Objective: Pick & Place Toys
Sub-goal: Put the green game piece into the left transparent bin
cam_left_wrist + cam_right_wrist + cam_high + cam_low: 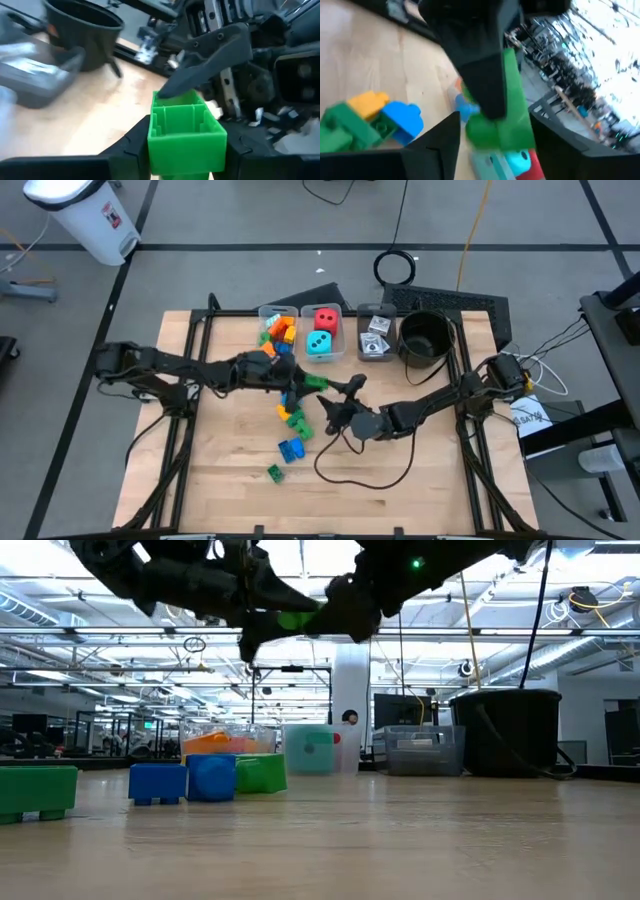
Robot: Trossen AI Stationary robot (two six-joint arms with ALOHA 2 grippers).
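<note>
A grey floor point(240, 220) with dark seam lines surrounds the wooden bench point(420, 480). A white bin point(85, 215) stands beyond the bench's far left corner. Bright ceiling lights point(120, 590) and a white pillar point(351, 690) fill the hall behind.

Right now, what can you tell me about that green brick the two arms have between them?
The green brick is a glossy plastic block, boxy and hollow on its open side. It hangs in the air above the table, clamped between the fingers of the left pincer. The right pincer stands around it too, with its fingers apart.
</note>
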